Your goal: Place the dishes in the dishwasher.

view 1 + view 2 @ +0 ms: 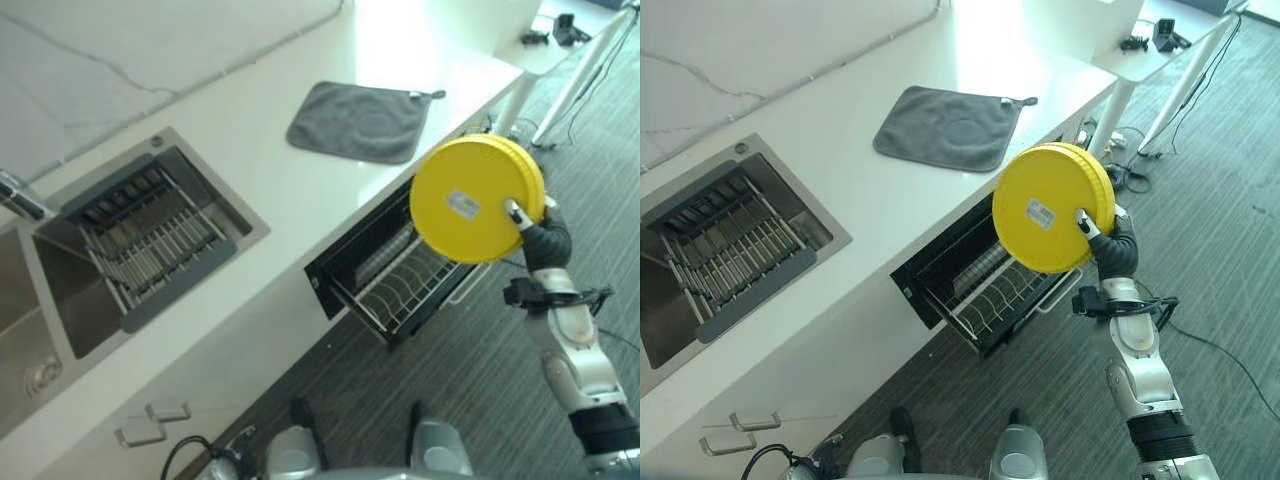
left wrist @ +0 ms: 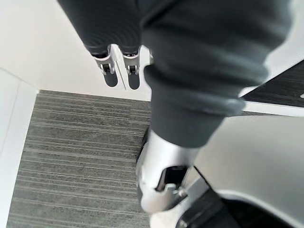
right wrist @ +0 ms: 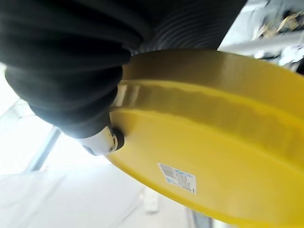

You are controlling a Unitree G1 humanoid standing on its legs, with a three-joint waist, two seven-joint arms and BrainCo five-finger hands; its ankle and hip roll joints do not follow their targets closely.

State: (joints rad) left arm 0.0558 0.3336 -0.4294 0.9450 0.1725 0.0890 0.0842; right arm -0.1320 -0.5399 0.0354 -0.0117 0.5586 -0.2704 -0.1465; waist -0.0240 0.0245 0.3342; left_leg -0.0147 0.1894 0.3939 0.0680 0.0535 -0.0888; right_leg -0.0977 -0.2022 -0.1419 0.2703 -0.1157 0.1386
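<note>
The yellow plate (image 1: pixel 1050 205) looks like smooth plastic with a slight sheen, and a small paper label sticks to its underside. The right hand (image 1: pixel 530 226) gripping it has a dark, matt, ribbed cover that seems rubbery, with a silver metallic thumb. The dishwasher rack (image 1: pixel 995 290) is thin pale coated wire inside a dark, matt frame. The counter (image 1: pixel 270 190) is smooth, glossy white. On it lies a grey cloth (image 1: pixel 360 120), soft and matt. The sink (image 1: pixel 70 300) is brushed metal holding a dark plastic drainer (image 1: pixel 150 235) with metal bars. The floor (image 1: pixel 1230 250) is grey ribbed carpet, rough and matt
</note>
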